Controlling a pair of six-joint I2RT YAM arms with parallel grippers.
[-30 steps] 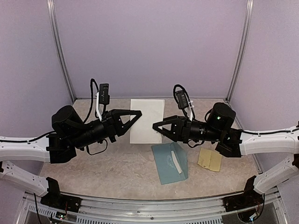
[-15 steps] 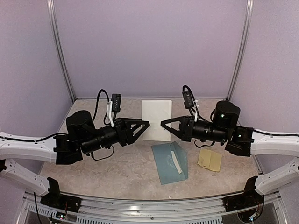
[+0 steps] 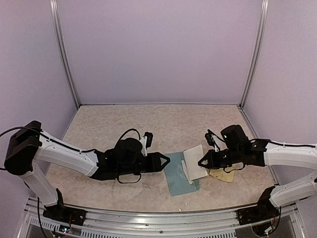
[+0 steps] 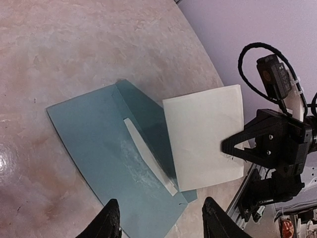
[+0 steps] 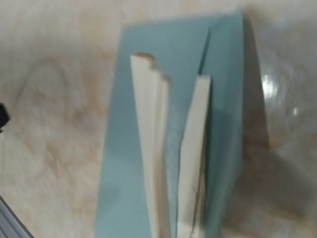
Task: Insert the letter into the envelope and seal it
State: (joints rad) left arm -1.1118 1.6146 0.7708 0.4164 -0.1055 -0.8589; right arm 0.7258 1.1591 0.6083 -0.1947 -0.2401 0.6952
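Table [image 3: 148,124]; sticker sheet [image 3: 224,176] near envelope [image 3: 173,173], overhead-only

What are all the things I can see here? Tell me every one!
envelope: one, teal-blue, lying flat on the table near the front, flap open
letter: one, cream, over the envelope's right edge, pinched at its right side
sticker sheet: one, yellow-tan, on the table right of the envelope, partly under the right arm
table: one, beige and marbled, under everything
walls: lilac, behind and on both sides
left gripper: one, black, open, over the envelope's left part
right gripper: one, black, shut on the letter
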